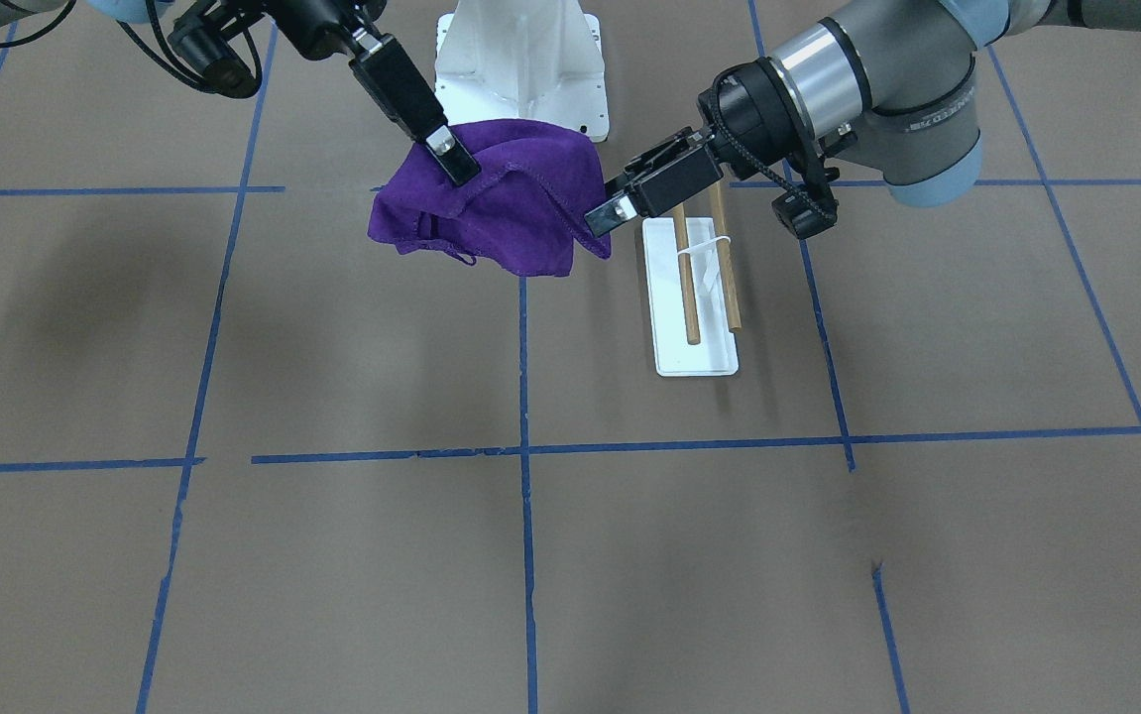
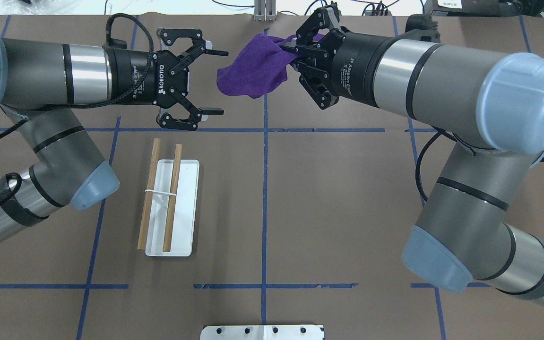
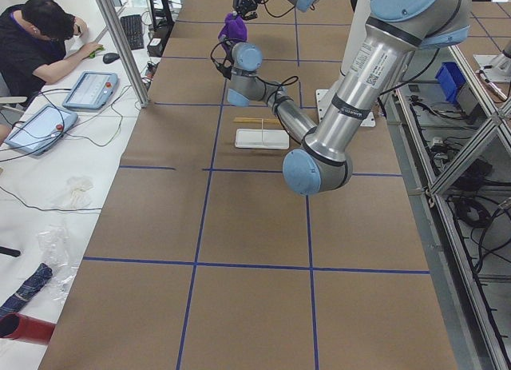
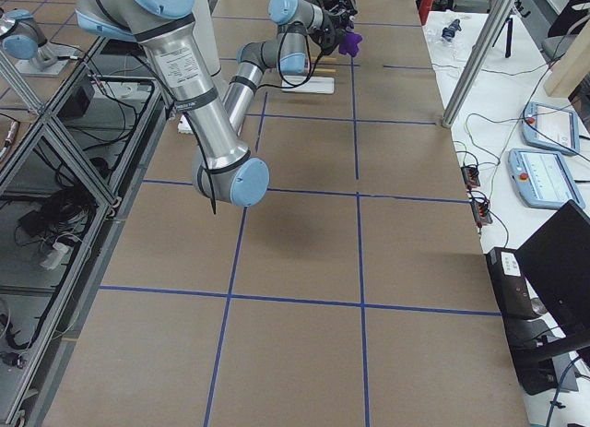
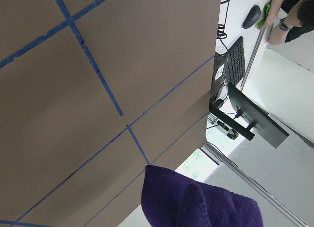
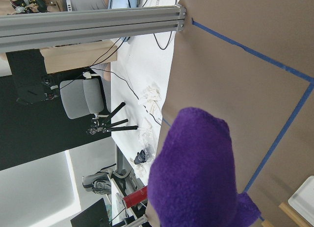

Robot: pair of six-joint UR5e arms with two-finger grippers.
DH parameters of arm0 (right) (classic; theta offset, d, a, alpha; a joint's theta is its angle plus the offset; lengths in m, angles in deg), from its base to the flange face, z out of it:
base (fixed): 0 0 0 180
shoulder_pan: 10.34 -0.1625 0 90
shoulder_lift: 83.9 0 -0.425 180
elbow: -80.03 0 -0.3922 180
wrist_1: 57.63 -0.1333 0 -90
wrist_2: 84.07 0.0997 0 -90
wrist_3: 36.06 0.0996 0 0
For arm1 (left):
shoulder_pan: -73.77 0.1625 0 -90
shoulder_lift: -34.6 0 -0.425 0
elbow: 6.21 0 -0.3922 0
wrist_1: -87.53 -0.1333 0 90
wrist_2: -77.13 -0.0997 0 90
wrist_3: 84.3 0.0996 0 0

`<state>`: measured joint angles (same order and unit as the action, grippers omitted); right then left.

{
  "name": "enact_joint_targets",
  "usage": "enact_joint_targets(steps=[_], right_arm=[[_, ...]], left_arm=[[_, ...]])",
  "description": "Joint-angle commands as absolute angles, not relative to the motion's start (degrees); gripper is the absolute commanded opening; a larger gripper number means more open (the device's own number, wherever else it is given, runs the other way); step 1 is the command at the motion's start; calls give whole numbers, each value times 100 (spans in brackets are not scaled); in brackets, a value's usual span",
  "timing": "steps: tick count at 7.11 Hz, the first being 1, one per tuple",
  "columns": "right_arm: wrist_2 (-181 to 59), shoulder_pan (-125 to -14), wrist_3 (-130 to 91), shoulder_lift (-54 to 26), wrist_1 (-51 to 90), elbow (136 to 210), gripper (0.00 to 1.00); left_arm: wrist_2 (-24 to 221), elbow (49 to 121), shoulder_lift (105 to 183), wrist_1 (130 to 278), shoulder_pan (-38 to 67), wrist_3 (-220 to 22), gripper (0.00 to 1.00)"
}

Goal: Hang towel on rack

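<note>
The towel (image 5: 196, 202) is cut off at the bottom edge of the 2 wrist views.

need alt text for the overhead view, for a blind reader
The right gripper holds a bunched purple towel at the far side of the table, and the left gripper faces it, open and empty. The rack, two wooden dowels over a white base, stands bare on the robot's left.

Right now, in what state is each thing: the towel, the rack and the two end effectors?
rack: standing on the table, both dowels bare.
towel: bunched, held off the table, not on the rack.
right end effector: shut on the towel.
left end effector: open, empty, facing the towel's free edge.
</note>
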<state>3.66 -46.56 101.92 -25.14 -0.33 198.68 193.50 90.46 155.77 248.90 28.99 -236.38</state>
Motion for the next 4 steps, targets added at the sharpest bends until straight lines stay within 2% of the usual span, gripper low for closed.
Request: enact_joint_targets(steps=[1, 2, 4], right_arm=[[373, -4646, 10184, -2510, -33, 19860, 0], [373, -4646, 10175, -2510, -33, 19859, 0], [382, -4637, 10140, -2502, -33, 19877, 0]], left_arm=[[19350, 9056, 15571, 24890, 2895, -23652, 76], [19350, 9065, 15571, 24890, 2894, -23652, 48], [19376, 9091, 15562, 24890, 2868, -23731, 15]])
